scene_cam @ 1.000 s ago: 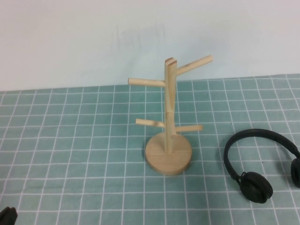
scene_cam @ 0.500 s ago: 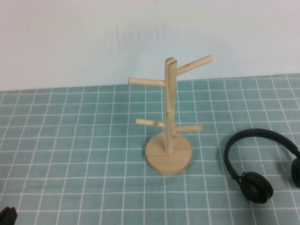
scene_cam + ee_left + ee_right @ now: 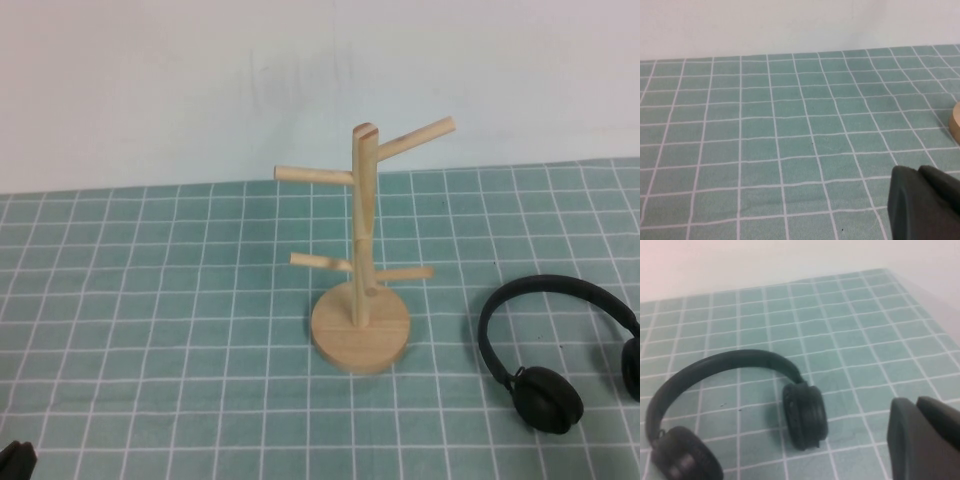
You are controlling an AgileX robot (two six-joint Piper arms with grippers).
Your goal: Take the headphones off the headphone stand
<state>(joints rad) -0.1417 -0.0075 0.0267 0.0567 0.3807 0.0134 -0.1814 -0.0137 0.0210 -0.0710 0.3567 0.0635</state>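
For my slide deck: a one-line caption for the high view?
Headphones lie right of the empty headphone stand; left gripper at near-left corner, right gripper unseen.

Left hand (image 3: 925,202) over gridded cloth (image 3: 790,130) — stand's base (image 3: 955,119) alongside

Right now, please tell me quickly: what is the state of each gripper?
Left gripper: low at the table's near left corner, holding nothing seen; shut.
Right gripper: beside the matte black headphones, not holding them.
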